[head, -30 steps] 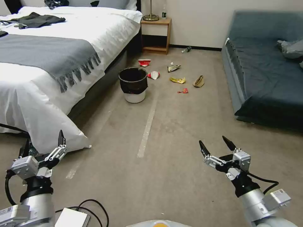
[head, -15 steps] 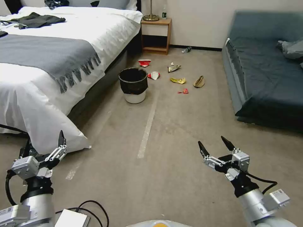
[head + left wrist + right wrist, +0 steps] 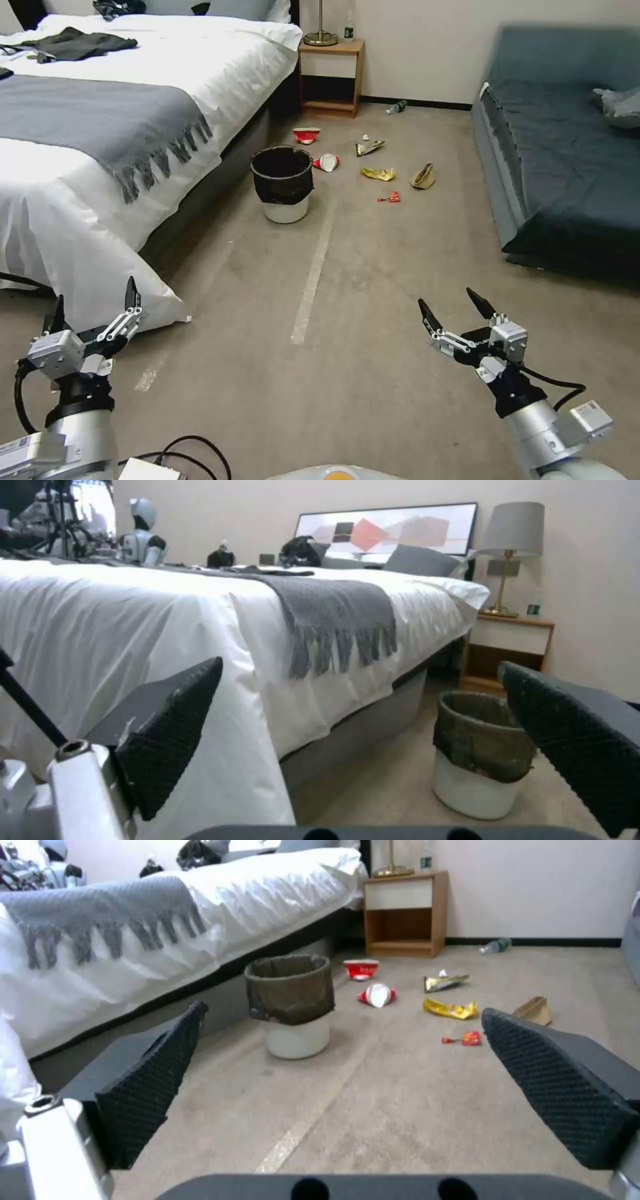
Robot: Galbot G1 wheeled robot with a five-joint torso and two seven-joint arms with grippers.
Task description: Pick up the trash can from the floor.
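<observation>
The trash can (image 3: pixel 283 185) stands upright on the floor (image 3: pixel 373 267), a small white bin with a black liner folded over its rim, close beside the bed's side. It also appears as the trash can (image 3: pixel 477 760) and the trash can (image 3: pixel 292 1002) in the wrist views. My left gripper (image 3: pixel 95 297) hovers low at the near left, open and holding nothing. My right gripper (image 3: pixel 447 298) is at the near right, open too. Both are well short of the can. A pale tape line (image 3: pixel 312 277) runs along the carpet toward it.
A white bed (image 3: pixel 100 133) with a grey throw fills the left; its corner hangs near my left arm. A dark blue sofa (image 3: pixel 567 153) lines the right. Crushed red-and-white cups (image 3: pixel 325 162), wrappers (image 3: pixel 377 173) and a bottle (image 3: pixel 396 107) lie beyond the can, before a nightstand (image 3: pixel 331 73).
The whole head picture has shifted slightly, so the camera has moved a little toward the can. Both grippers keep their pose and stay open.
</observation>
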